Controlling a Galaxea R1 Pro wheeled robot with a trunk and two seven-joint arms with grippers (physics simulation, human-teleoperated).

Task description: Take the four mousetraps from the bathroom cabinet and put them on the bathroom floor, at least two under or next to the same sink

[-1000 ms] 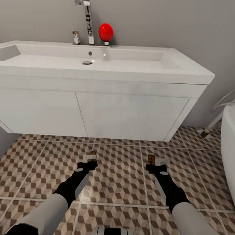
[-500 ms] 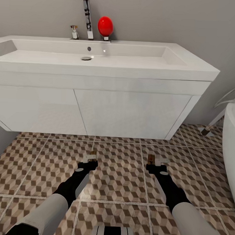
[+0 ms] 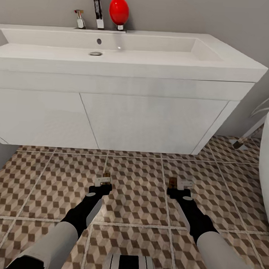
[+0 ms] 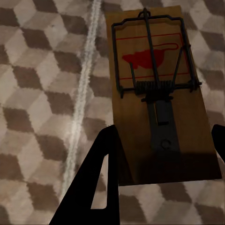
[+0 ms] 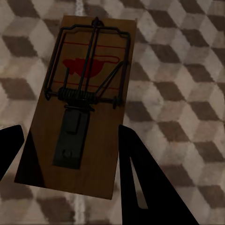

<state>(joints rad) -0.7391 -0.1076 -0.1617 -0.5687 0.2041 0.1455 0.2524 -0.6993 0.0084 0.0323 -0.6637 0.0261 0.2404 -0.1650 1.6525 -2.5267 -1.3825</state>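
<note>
The left gripper (image 3: 103, 183), black and two-fingered on a white and black arm, reaches forward and low over the bathroom floor (image 3: 135, 197) of square tiles printed with a brown, beige and white cube pattern. Its jaws are clenched on the near end of a flat rectangular brown wooden mousetrap with a dark wire spring and a red mouse print (image 4: 157, 89); the black fingers (image 4: 101, 173) stand at either long edge of the slab, with the patterned tiles behind it. Whether the slab touches the tiles cannot be told.

Ahead of both arms hangs the wide white rectangular wall-mounted bathroom sink (image 3: 124, 91), its boxy front raised clear of the tiles, with a metal tap (image 3: 97, 9) and a red egg-shaped object (image 3: 118, 10) on the back rim.

The right gripper (image 3: 179, 186), of the same build, holds a second brown wooden mousetrap (image 5: 82, 98) the same way, jaws closed on its near end. The two traps sit well apart, both near the sink's front.

At the far right shows the edge of a white bathtub (image 3: 267, 156).
</note>
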